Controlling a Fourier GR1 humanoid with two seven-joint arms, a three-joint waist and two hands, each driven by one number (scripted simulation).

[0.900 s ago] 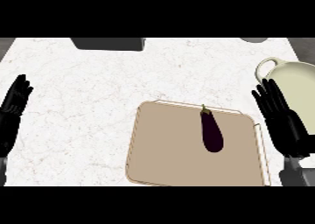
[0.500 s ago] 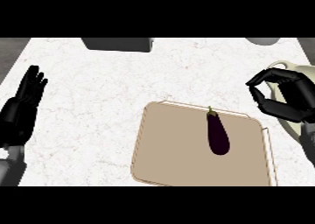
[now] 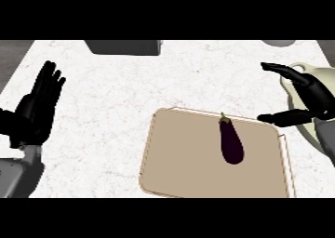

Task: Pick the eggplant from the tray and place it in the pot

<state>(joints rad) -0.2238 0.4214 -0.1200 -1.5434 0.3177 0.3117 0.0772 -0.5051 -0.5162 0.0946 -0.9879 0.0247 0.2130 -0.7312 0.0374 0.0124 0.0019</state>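
Right now the fingers (image 3: pixel 287 71) of my right hand (image 3: pixel 317 97) are spread wide like a big C, and they hold nothing. That hand hangs over the near edge of the pot (image 3: pixel 333 74), at the right side of the bench (image 3: pixel 115 83). The eggplant (image 3: pixel 231 142) lies flat on the tray (image 3: pixel 177 158), near my hand but not touching it. Its little stem points away from me.

I think a few things could go wrong. The eggplant looks smooth and round, so it might roll or slip out when my fingers close on it. If I grab it near the thin stem end, the fat end might tip down. If I push down on it from one side, the tray might slide on the bench. The pot is very close, so my hand could bump it on the way.

My left hand (image 3: pixel 38 109) rests open at the left side, fingers up, well away from everything.
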